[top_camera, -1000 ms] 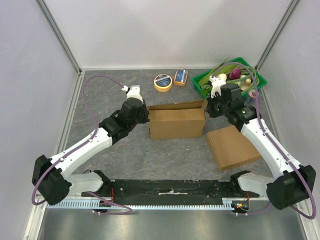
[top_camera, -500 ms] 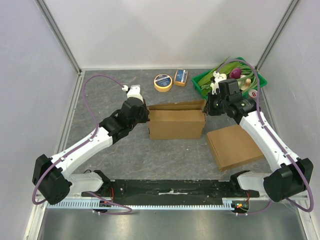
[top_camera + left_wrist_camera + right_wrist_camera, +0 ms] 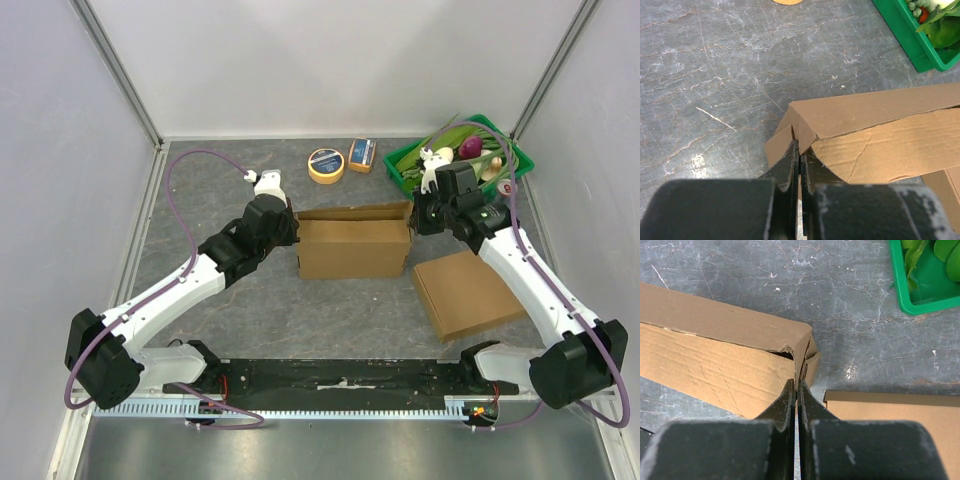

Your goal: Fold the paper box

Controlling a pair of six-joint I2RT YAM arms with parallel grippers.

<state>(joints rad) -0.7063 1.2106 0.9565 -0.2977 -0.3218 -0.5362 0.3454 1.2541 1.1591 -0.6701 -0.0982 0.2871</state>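
Top view: 1 paper box (image 3: 353, 245), brown card, lying lengthwise across the middle of the grey table (image 3: 200, 190), far lid flap raised. The left gripper (image 3: 293, 232) is at its left end and the right gripper (image 3: 414, 215) at its right end. 1 flat card piece (image 3: 465, 293) lies near the box on the right, and 1 green tray (image 3: 522, 163) stands behind it. Left wrist view: fingers pressed together, pinching the thin end flap at the box's left corner; top panel creased and sprung slightly up. Right wrist view: fingers likewise pressed together on the upright edge of the right end wall, where the card looks dented at the corner. Handling note, as judgement: the 2 ends should turn inward together at 1 even pace, with the pinches low on the card. An uneven pull would likely skew the box or worsen that corner.
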